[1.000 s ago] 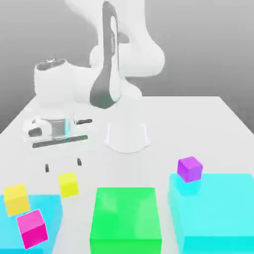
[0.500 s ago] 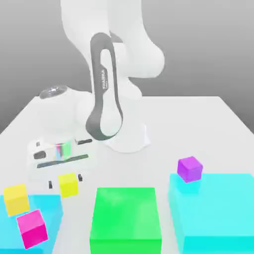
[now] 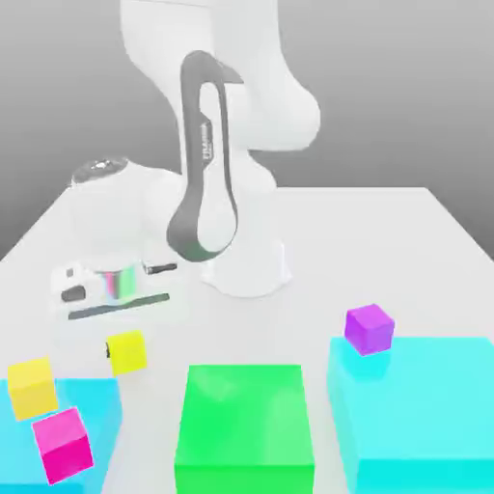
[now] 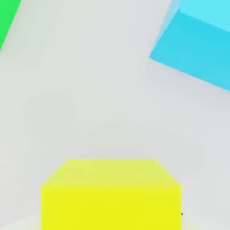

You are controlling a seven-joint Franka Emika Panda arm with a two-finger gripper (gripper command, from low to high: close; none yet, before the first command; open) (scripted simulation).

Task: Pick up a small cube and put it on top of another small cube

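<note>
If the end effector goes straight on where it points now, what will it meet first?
The end effector points down with the small lemon-yellow cube between its fingers, so the white tabletop beneath probably comes first; any gap under the cube is unclear.

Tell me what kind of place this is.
Most likely a simulated robotics test scene: a Franka arm on a plain pale tabletop, flat-coloured blocks such as the green one, and an empty grey backdrop.

White table (image 3: 338, 251), green block (image 3: 245, 420), cyan block (image 3: 420, 405), blue block (image 3: 96, 415) on it
</note>
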